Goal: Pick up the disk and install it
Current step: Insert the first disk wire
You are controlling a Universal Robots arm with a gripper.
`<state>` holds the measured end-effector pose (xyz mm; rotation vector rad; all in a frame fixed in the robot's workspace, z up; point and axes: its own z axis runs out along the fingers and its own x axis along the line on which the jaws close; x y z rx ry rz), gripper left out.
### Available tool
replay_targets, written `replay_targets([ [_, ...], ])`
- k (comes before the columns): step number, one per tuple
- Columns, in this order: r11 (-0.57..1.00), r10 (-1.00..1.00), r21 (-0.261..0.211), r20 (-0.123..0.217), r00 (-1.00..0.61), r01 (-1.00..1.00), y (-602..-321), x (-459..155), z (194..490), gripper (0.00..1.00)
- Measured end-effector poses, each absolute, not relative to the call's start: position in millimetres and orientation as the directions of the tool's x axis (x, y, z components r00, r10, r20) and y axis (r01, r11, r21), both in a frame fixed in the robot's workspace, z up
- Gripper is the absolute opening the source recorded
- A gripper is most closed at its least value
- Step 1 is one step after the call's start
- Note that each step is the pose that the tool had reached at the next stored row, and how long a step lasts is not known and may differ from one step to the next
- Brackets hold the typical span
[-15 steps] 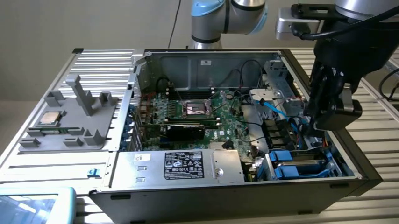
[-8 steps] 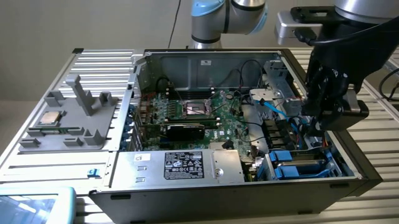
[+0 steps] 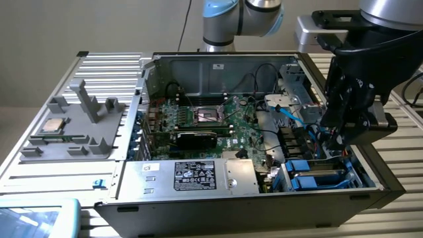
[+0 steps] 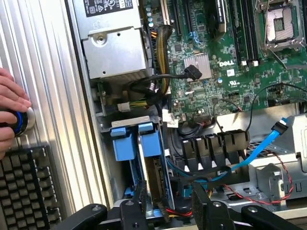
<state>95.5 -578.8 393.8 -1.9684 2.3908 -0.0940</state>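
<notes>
Ribbed tabletop (image 3: 99,64) is carrying an open computer case (image 3: 218,218). Tool (image 4: 169,203) is hanging over the disk (image 4: 152,143) in the drive bay; whether it is gripping cannot be told. Loose cables (image 4: 164,62) are likely risking snags.

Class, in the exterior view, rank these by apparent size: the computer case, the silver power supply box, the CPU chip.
Largest to smallest:
1. computer case
2. silver power supply box
3. CPU chip
No close calls.

"DELL" in white on the green motherboard (image 4: 230,81) — the black power supply label (image 4: 108,5) can't be read.
</notes>
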Motion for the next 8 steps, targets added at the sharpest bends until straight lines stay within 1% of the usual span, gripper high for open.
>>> replay_targets([
  [3, 0.182, -0.983, -0.073, 0.001, -0.182, -0.981, -581.0, 95.4, 394.0, 0.50],
  [8, 0.095, -0.995, -0.073, 0.001, -0.096, -0.993, -581.0, 95.5, 393.9, 0.50],
])
